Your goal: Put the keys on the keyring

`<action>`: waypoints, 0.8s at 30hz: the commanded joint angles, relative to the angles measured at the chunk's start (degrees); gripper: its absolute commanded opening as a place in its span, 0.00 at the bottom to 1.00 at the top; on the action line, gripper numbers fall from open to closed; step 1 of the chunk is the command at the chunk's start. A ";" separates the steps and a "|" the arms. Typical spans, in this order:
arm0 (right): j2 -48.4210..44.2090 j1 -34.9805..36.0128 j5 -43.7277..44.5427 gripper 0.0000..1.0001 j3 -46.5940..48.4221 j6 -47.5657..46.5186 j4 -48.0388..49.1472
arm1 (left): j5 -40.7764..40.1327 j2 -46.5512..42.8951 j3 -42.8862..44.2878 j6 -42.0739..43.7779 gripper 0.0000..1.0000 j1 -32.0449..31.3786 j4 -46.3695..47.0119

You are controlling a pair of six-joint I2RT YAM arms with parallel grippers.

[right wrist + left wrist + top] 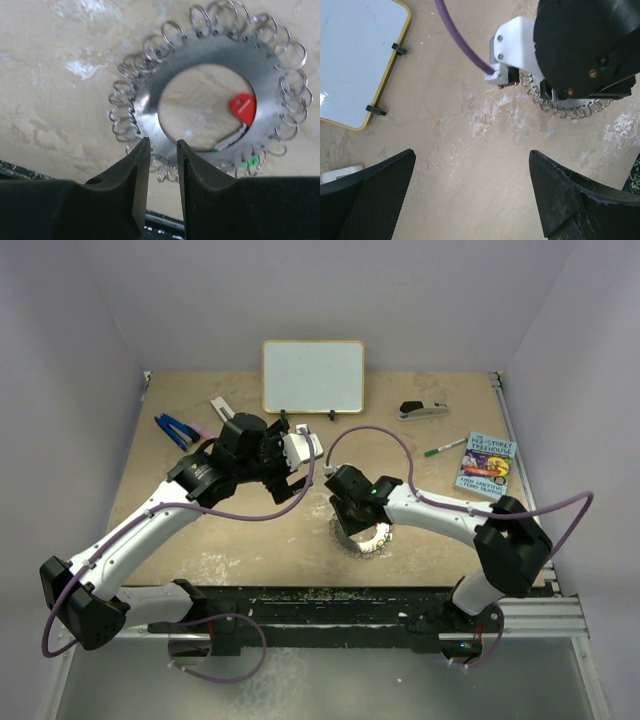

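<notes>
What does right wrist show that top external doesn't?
Right wrist only: the red key head lying inside the keyring hole, a green bit at the rim nearest the pincer, the wire loops fringing the ring, and the right pincer tips a narrow gap apart at that rim.
Top external only: whiteboard, book, pen, stapler, left arm.
Both: the keyring on the tan tabletop, under the right arm.
</notes>
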 commanded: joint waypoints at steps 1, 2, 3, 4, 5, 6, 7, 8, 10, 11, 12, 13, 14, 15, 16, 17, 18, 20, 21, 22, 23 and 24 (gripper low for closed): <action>-5.97 0.49 2.26 0.32 -3.02 7.70 -7.21 | 1.58 -1.67 0.86 -1.02 0.98 0.47 3.01; -7.03 0.64 2.32 0.32 -3.56 8.57 -7.83 | 1.63 -1.80 0.81 -0.95 0.98 0.43 3.00; -8.16 0.81 2.47 0.31 -4.03 9.50 -8.49 | 1.71 -1.77 0.75 -0.94 0.98 0.40 3.07; -8.93 1.05 2.51 0.31 -4.42 10.09 -8.76 | 1.79 -1.73 0.77 -0.98 0.98 0.40 3.11; -9.50 1.31 2.45 0.31 -4.83 10.41 -8.82 | 1.85 -1.81 0.77 -0.96 0.98 0.44 3.19; -9.86 1.51 2.29 0.31 -5.28 10.63 -8.42 | 1.96 -1.78 0.77 -0.89 0.98 0.41 3.22; -10.03 1.57 2.07 0.31 -5.83 10.65 -7.91 | 2.03 -1.73 0.77 -0.85 0.98 0.40 3.26; -9.99 1.57 2.00 0.31 -6.10 10.86 -7.43 | 2.07 -1.71 0.77 -0.89 0.98 0.42 3.39; -9.44 2.00 1.60 0.31 -6.35 11.29 -6.50 | 2.16 -1.76 0.93 -0.84 0.98 0.45 3.28; -9.10 2.46 1.60 0.31 -6.36 11.53 -5.98 | 2.16 -1.73 1.06 -0.87 0.98 0.41 3.20; -8.83 2.96 1.56 0.32 -6.36 11.75 -5.64 | 2.16 -1.78 1.18 -0.77 0.98 0.44 3.10; -8.52 3.36 1.67 0.32 -6.34 11.93 -5.48 | 2.16 -1.82 1.23 -0.76 0.98 0.41 3.02; -8.21 3.72 1.87 0.33 -6.36 12.15 -5.41 | 2.15 -1.80 1.22 -0.69 0.98 0.46 3.02; -7.98 3.96 1.98 0.33 -6.48 12.23 -5.27 | 2.15 -1.79 1.21 -0.67 0.98 0.46 3.00; -7.69 4.14 1.99 0.33 -6.57 12.35 -5.19 | 2.16 -1.80 1.09 -0.61 0.98 0.55 3.03; -7.41 4.35 1.99 0.33 -6.66 12.46 -5.09 | 2.25 -1.86 1.12 -0.61 0.98 0.51 3.09; -7.15 4.45 1.95 0.34 -6.75 12.60 -4.83 | 2.33 -1.87 1.06 -0.58 0.98 0.49 3.13; -6.71 4.83 1.67 0.34 -6.89 12.87 -4.52 | 2.49 -1.89 1.04 -0.58 0.98 0.49 3.17; -6.49 5.03 1.58 0.33 -6.96 12.99 -4.40 | 2.51 -1.94 1.02 -0.58 0.98 0.51 3.17; -6.25 5.20 1.49 0.33 -7.09 13.11 -4.25 | 2.45 -1.94 1.08 -0.50 0.98 0.50 3.17; -6.13 5.30 1.51 0.33 -7.21 13.23 -4.22 | 2.43 -1.92 1.04 -0.44 0.98 0.53 3.18; -6.03 5.41 1.69 0.33 -7.38 13.42 -4.22 | 2.43 -1.98 1.03 -0.41 0.98 0.52 3.11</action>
